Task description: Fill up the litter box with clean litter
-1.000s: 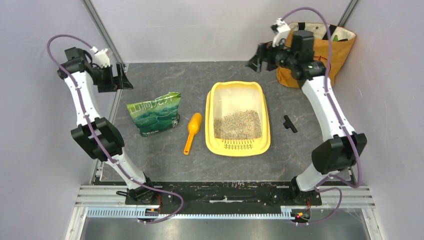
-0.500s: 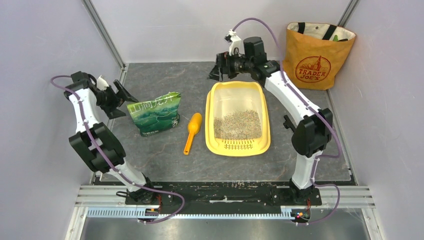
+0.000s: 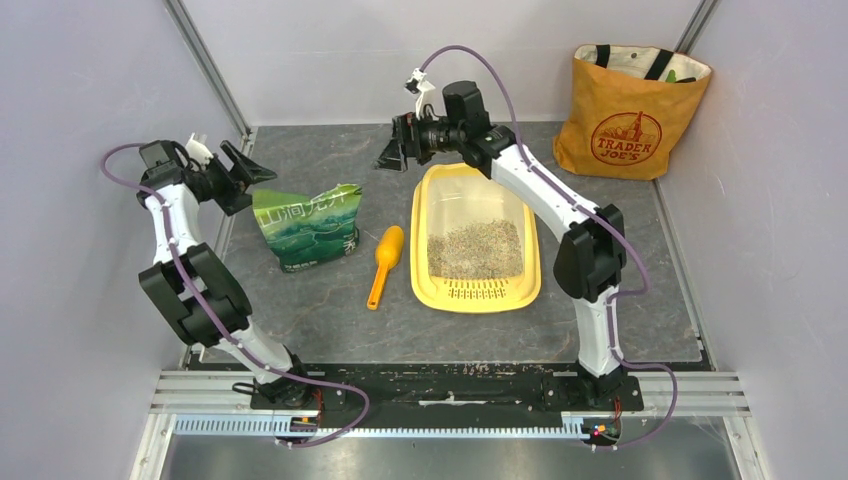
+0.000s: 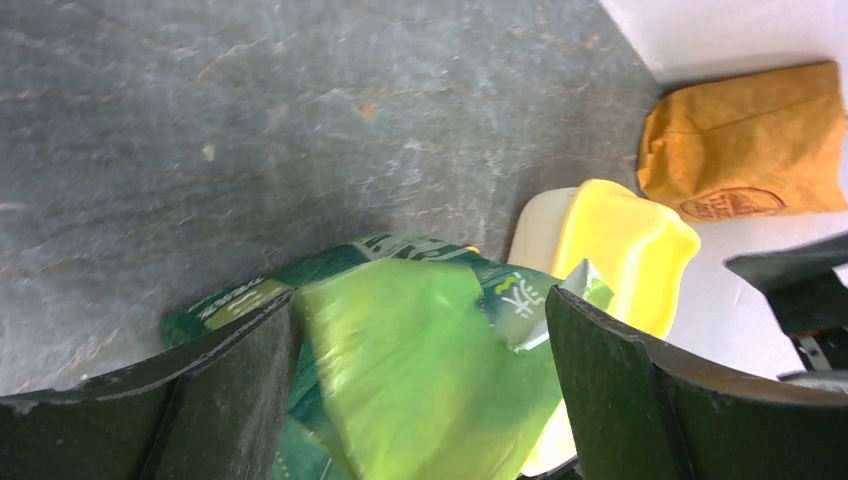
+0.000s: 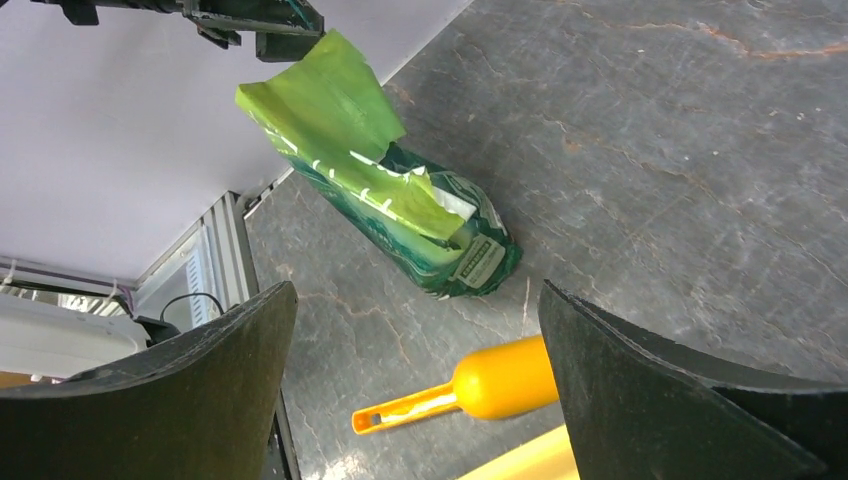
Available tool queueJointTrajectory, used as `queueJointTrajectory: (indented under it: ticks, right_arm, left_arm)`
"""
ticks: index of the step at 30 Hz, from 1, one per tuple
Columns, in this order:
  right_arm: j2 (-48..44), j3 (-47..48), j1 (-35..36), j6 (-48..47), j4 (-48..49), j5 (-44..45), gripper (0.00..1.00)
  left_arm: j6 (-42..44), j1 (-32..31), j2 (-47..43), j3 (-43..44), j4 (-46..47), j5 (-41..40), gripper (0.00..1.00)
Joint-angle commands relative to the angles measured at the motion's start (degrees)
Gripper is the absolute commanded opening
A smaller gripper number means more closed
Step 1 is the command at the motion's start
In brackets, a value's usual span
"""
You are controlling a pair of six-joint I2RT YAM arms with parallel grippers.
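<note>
Crinkly green bag (image 3: 308, 226) stood centre left; gritty grey litter (image 3: 476, 248) lay inside the round-cornered yellow litter box (image 3: 478, 292). Both the left fingers (image 4: 150, 400) and right fingers (image 5: 150, 400) were spread wide.

Grey stone-look bench (image 3: 330, 320) is enclosed by pale lilac walls (image 3: 400, 50); alu. rail (image 3: 700, 392) is seen along edge opp. orange tote bag (image 3: 625, 110).
</note>
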Motion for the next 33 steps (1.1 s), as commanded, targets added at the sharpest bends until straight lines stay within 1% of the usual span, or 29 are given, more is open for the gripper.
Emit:
queueJointTrajectory:
  ticks: [1, 5, 6, 9, 10, 13, 14, 15, 17, 18, 23, 25, 28, 33]
  right_arm:
    - [3.2, 5.4, 0.7, 1.3, 3.0, -2.3, 0.97]
    - [6.3, 7.7, 1.7, 1.4, 3.8, -4.5, 0.97]
    - [7.1, 8.1, 1.8, 1.3, 4.4, -5.0, 0.97]
    - [10.1, 10.8, 2.5, 1.1, 5.6, -7.0, 0.97]
    - [11.3, 12.0, 2.8, 1.1, 5.9, -7.5, 0.97]
    - [14.1, 14.4, 3.5, 1.8, 8.2, -8.0, 0.97]
    - [14.8, 15.0, 3.8, 1.9, 9.0, -8.5, 0.97]
    - [15.4, 15.3, 4.2, 1.7, 9.5, -8.6, 0.97]
    - [16.5, 15.8, 5.1, 0.6, 10.3, -9.5, 0.97]
    - [16.9, 15.8, 5.4, -0.3, 10.5, -9.9, 0.97]
    - [18.5, 16.1, 7.4, -6.1, 10.7, -9.4, 0.97]
    - [19.6, 16.9, 7.8, -7.3, 10.6, -9.5, 0.97]
    - [20.8, 17.6, 8.3, -8.6, 10.9, -9.7, 0.97]
    - [21.5, 16.9, 9.1, -10.9, 11.4, -10.4, 0.97]
  left_arm:
    - [-2.0, -0.1, -4.4, -1.4, 8.8, 10.0, 0.94]
    - [1.3, -0.1, -6.6, -2.7, 10.9, 15.0, 0.85]
    - [2.8, 0.0, -6.7, -2.7, 10.4, 17.2, 0.81]
    - [9.1, 0.0, -5.7, -1.5, 6.1, 21.7, 0.70]
    - [12.2, 0.0, -5.0, -0.5, 3.1, 23.4, 0.66]
    - [19.0, 0.0, -3.3, 1.9, -3.7, 26.0, 0.46]
    - [21.1, 0.0, -2.8, 2.7, -5.7, 26.7, 0.42]
    - [23.3, 0.0, -2.4, 3.4, -7.9, 27.2, 0.33]
    - [26.5, 0.0, -2.4, 4.5, -10.3, 27.6, 0.10]
    - [28.6, 0.0, -2.6, 5.1, -11.9, 27.5, 0.03]
    - [39.2, 0.0, -5.4, 6.7, -16.3, 27.4, 0.02]
    - [45.0, 0.0, -6.7, 7.0, -18.4, 28.4, 0.02]
    - [51.3, 0.0, -8.1, 7.4, -20.6, 30.0, 0.02]
    - [64.1, 0.0, -10.0, 7.7, -25.6, 33.9, 0.02]
